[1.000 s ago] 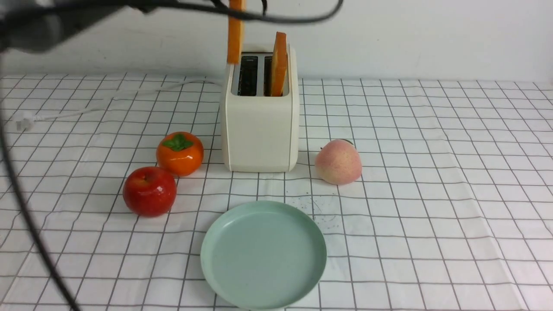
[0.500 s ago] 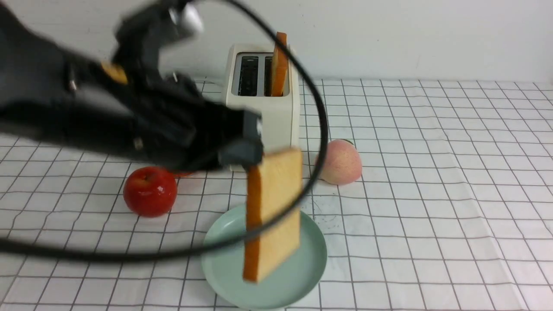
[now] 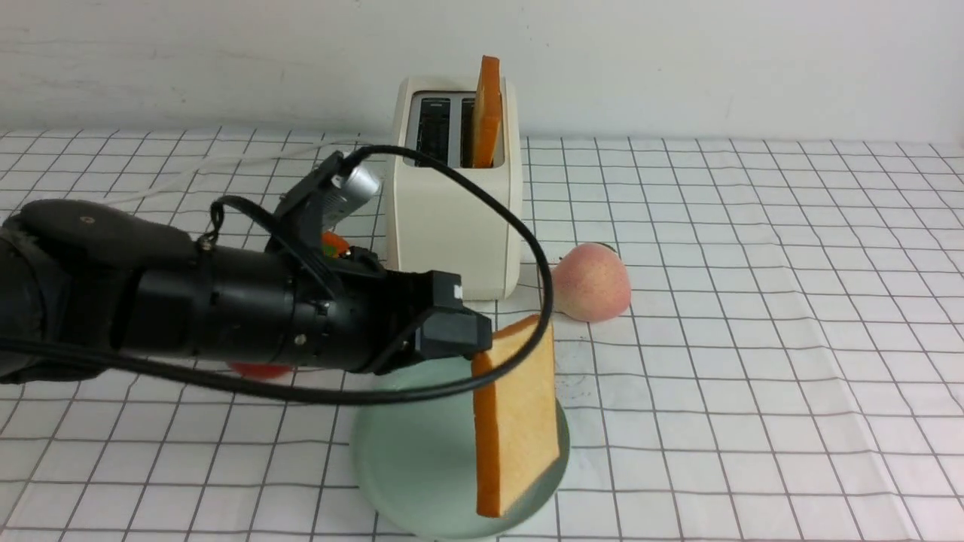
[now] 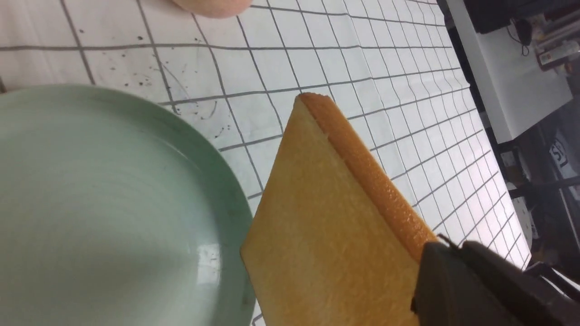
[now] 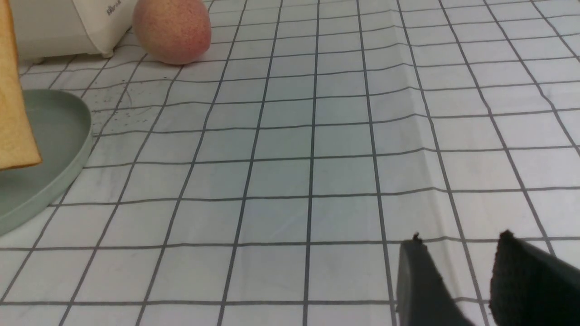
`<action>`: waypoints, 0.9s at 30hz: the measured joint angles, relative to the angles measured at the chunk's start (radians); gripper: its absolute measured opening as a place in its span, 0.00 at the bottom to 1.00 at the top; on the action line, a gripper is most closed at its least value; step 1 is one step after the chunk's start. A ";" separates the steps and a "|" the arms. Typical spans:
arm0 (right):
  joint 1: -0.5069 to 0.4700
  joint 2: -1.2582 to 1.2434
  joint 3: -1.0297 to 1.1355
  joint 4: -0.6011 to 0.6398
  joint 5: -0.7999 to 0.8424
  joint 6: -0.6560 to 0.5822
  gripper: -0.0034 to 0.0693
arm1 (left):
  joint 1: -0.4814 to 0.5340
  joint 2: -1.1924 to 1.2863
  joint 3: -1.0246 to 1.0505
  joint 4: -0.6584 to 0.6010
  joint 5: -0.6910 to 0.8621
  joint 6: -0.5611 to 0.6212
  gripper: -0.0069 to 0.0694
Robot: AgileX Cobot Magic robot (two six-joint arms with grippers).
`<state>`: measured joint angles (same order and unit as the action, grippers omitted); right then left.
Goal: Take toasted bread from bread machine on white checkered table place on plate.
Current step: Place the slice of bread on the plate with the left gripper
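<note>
Below the L end effector [image 3: 473, 342], the toast [image 3: 523, 421] is hanging on edge, face tilted a bit, over the right part of the plate [image 3: 407, 467]. The fingers are clamping shut on the slice's upper corner. In the L wrist view one dark finger [image 4: 476, 280] is pressing the crust edge of the toast [image 4: 326, 244]. The slice's lower corner is sitting over the plate [image 4: 90, 203] by its rim; touching or not, can't tell. The arm is lying approx level, reaching in from the robot's left, w/ a black cable [image 3: 527, 248] arcing from the wrist across the front of the toaster [image 3: 452, 226].

Behind the L end effector, the toaster is standing on the tabletop [image 3: 753, 339] w/ the 2nd toast [image 3: 488, 120] sticking upright out of its right slot. Right of and beyond the L end effector, a peach [image 3: 590, 282] is resting near the toaster's front right corner, apart from the plate. Dark specks are dotting the cloth btwn peach and plate. Under the arm, a sliver of red apple [image 3: 260, 369] and a bit of orange persimmon [image 3: 331, 242] are peeking out, mostly hidden.

The R end effector [image 5: 460, 253] is showing only in its own wrist view. It is hovering low over bare cloth, fingers parted w/ nothing btwn them. It is well apart from the plate [image 5: 54, 136], toast [image 5: 11, 104], peach [image 5: 172, 29] and toaster [image 5: 59, 22].
</note>
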<state>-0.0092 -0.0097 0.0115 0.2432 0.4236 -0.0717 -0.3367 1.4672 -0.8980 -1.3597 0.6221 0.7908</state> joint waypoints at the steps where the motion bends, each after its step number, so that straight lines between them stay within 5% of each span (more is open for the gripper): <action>1: 0.000 0.000 0.000 0.000 0.000 0.000 0.38 | 0.026 0.001 0.000 0.000 0.026 0.000 0.07; 20: 0.000 0.000 0.000 0.000 0.000 0.000 0.38 | 0.053 0.167 -0.002 -0.016 -0.006 0.097 0.09; 23: 0.000 0.000 0.000 0.000 0.000 0.000 0.38 | 0.053 0.167 -0.002 0.012 -0.029 0.098 0.17; 27: 0.000 0.000 0.000 0.000 0.000 0.000 0.38 | 0.053 0.158 -0.002 0.075 -0.039 0.098 0.51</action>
<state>-0.0092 -0.0097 0.0115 0.2432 0.4236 -0.0717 -0.2841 1.6248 -0.8999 -1.2848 0.5833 0.8885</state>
